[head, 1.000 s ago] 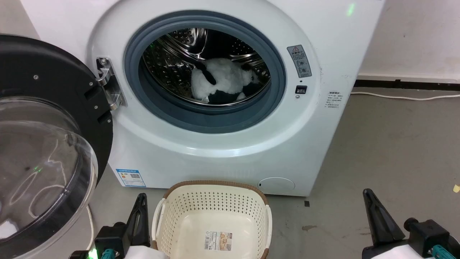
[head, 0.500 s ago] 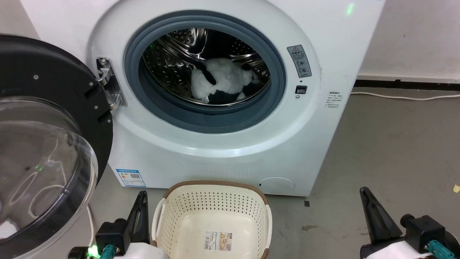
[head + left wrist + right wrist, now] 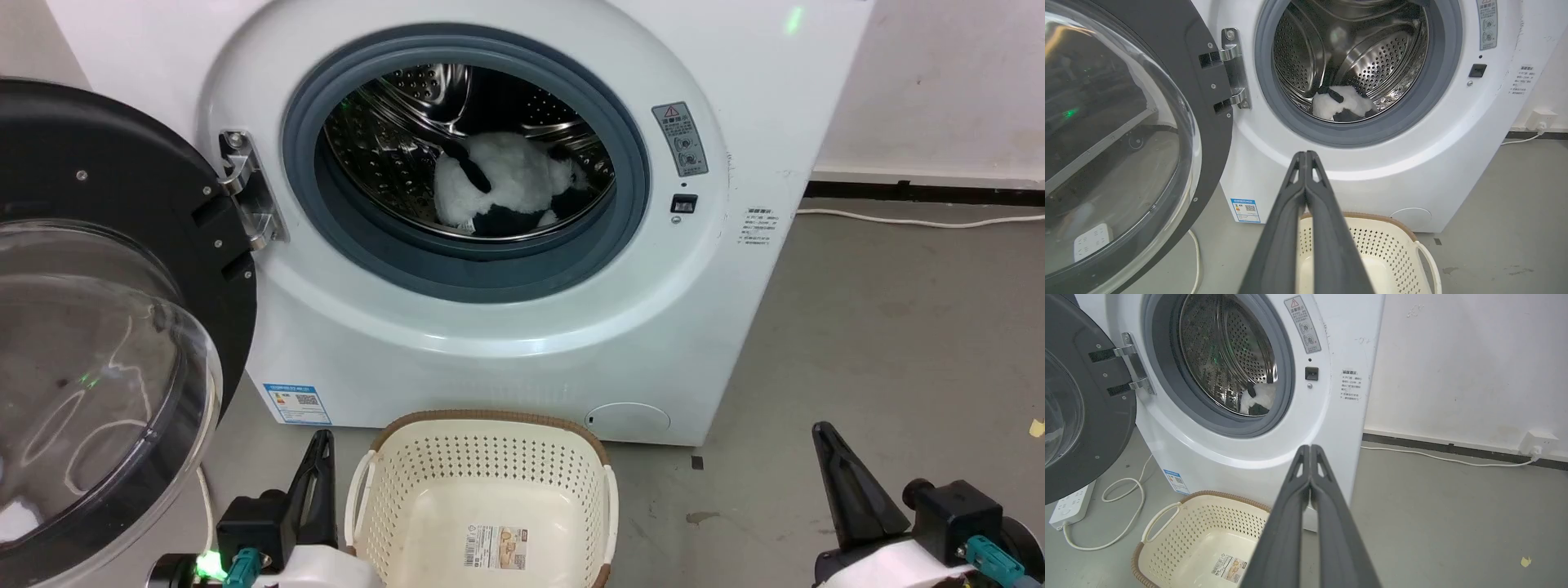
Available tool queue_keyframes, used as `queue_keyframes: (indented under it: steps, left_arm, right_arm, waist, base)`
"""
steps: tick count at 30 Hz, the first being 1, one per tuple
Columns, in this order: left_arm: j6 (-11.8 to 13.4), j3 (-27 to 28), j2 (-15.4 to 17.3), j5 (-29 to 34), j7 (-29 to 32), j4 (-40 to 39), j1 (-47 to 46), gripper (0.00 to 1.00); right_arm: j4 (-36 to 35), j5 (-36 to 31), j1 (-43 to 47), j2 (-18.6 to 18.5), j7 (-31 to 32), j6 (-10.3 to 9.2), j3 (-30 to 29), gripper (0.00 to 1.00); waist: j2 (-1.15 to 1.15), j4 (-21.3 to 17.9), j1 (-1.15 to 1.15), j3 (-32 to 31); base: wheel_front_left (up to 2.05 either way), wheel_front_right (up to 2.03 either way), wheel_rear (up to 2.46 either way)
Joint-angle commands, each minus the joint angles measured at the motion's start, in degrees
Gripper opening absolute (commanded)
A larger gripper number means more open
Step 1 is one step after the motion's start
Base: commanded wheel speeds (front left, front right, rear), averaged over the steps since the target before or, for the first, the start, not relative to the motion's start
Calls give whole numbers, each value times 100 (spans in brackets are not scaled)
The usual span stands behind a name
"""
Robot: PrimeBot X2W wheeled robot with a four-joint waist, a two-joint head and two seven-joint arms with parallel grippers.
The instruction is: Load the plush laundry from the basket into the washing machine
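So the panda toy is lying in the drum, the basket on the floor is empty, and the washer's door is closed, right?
Not quite: the door stands wide open, as the head view shows. The panda toy does lie in the drum, and the basket is empty apart from its label.

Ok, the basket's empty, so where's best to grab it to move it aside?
Take the white loop handle on the left side of the basket, coming from the left with the left gripper: it stands off the wall, and that gripper sits right beside it, shut, so open first.
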Motion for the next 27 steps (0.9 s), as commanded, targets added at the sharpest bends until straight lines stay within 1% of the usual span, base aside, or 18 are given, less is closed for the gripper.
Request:
queue_keyframes:
  steps: [1,27]
  left_arm:
    - [-16,28,-31,61,54,-48,-76,0]
    - [-131,168,-67,302,370,-179,-142,0]
  right_arm:
    - [-39,-58,-81,3,33,-3,12,0]
    - [-109,-181,-173,6,351,-4,70,0]
  waist:
    - [0,0,0,0]
    - [0,-5,0,-1]
  base:
    - [0,0,0]
    - [0,0,0]
